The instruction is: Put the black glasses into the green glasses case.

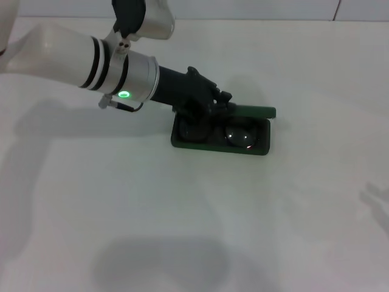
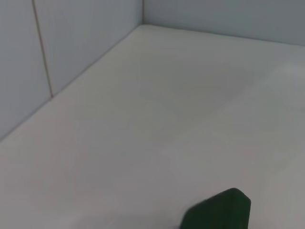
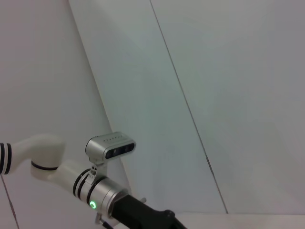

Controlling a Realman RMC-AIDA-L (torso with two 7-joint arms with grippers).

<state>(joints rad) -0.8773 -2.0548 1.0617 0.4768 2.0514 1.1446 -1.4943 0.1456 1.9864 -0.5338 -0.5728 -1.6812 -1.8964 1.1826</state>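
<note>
Right of centre in the head view, I see the black glasses (image 1: 234, 135) already lying inside the open green glasses case (image 1: 261, 151) on the desk (image 1: 182, 231), my left claw (image 1: 209, 109) poised over them, grip unreadable, leaving release, withdrawal and closing the lid.

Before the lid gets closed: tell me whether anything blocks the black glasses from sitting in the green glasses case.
Nothing visible does. The black glasses already lie inside the open green glasses case, with the left gripper low over the case's left half.
</note>
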